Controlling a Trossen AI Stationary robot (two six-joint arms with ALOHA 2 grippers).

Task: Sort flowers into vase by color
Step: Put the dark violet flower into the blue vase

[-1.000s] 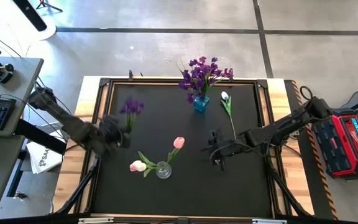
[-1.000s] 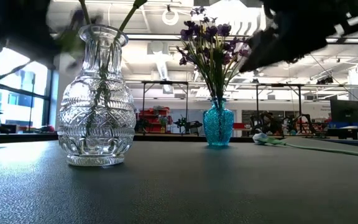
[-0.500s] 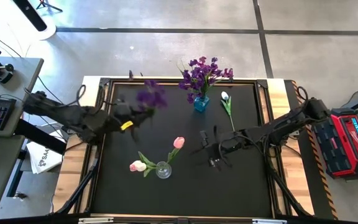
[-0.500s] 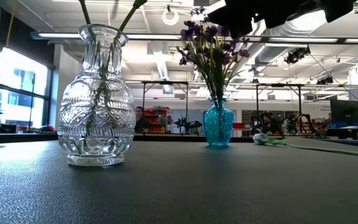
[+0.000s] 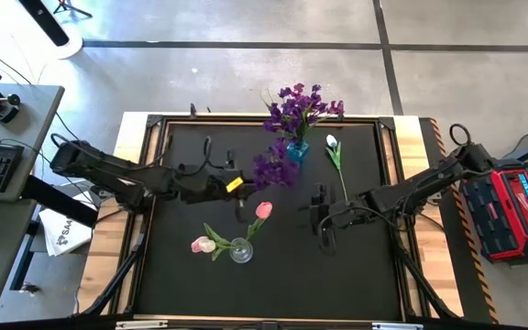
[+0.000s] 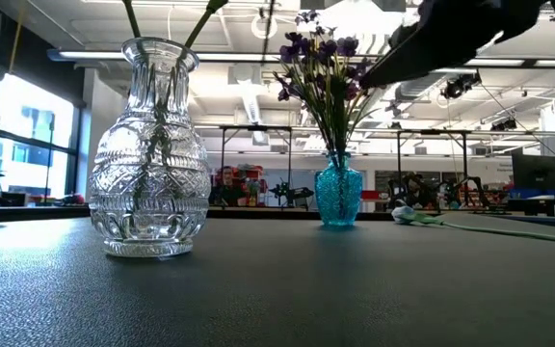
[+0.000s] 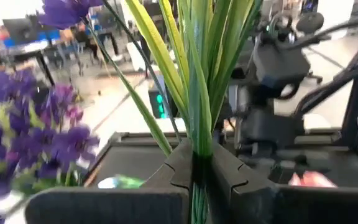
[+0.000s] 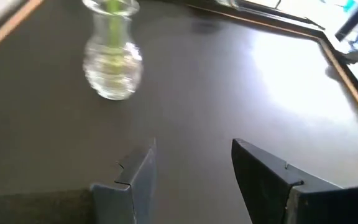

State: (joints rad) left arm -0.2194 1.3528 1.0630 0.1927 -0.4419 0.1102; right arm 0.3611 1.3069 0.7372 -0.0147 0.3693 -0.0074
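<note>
Fingers of the left gripper pinch a purple sprig by its stem, carried above the worktop just short of the blue vase. Its stem runs roughly upright, blooms pointing up. Moving closer, it could knock the bunch or tip the vase. Right gripper hovers spread nearby.
</note>
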